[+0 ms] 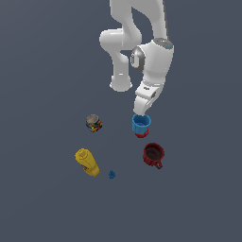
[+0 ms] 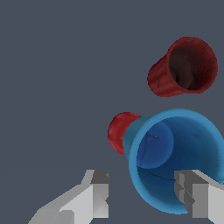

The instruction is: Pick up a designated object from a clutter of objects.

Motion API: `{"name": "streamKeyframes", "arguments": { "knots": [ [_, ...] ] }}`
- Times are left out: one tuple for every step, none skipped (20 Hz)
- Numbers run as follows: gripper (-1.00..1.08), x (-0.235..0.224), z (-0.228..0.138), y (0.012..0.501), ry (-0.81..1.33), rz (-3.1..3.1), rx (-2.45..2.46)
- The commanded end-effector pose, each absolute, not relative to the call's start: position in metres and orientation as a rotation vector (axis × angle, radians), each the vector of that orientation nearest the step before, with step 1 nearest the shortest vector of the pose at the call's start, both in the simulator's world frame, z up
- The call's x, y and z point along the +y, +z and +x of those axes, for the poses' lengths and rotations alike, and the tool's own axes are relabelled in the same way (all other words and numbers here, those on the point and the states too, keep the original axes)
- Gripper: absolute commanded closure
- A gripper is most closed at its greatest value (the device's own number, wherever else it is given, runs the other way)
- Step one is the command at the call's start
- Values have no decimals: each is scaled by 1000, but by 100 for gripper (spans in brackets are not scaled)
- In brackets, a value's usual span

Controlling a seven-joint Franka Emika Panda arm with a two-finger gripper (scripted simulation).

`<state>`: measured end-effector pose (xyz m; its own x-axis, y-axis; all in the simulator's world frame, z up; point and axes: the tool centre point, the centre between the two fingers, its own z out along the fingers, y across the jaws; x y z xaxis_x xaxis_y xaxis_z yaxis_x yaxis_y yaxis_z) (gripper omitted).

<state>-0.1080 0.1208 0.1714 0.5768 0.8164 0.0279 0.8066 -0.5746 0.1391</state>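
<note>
The hand (image 2: 142, 197) is hanging just above the blue cup (image 1: 141, 124) with its two fingers (image 2: 94, 197) standing apart, nothing between them yet. In the wrist view one finger is sitting over the cup's rim and the other is lying outside its wall, so the grip seems to be lining up on one side of the rim rather than around the whole body. The cup is standing upright on top of the small red piece, far from any visible edge, in front of the arm's base.

The risks, as I judge them: a finger coming down onto the rim could tip or shove the cup; a pinch on a thin tapered wall could slip as it lifts; and the small red round piece (image 2: 120, 131), under the cup's foot, could be knocked or could jam the outer finger. The dark red mug (image 1: 153, 154) is lying near, though clear of the fingers.

Counting outward: one blue cup, one small red piece, one dark red mug, one multicoloured can (image 1: 93, 123), one yellow bottle (image 1: 87, 162), one tiny blue piece (image 1: 111, 174).
</note>
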Motion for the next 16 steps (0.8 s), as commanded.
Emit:
{"name": "streamKeyframes", "arguments": {
  "knots": [
    [-20,121,-108,168,134,2690,1390],
    [-20,121,-108,166,135,2689,1392],
    [-20,120,-108,163,135,2689,1392],
    [-20,120,-107,159,135,2689,1394],
    [-20,120,-107,156,136,2688,1396],
    [-20,120,-107,152,136,2688,1397],
    [-20,120,-107,149,136,2688,1398],
    [-20,120,-107,147,136,2687,1399],
    [-20,120,-106,145,136,2687,1399],
    [-20,120,-106,143,136,2686,1399],
    [-20,120,-106,143,136,2686,1399],
    [-20,120,-105,142,136,2685,1399],
    [-20,120,-105,142,136,2685,1399],
    [108,120,-105,142,136,2685,1399],
    [108,120,-105,142,136,2685,1399],
    [108,120,-105,142,136,2685,1399]
  ]
}}
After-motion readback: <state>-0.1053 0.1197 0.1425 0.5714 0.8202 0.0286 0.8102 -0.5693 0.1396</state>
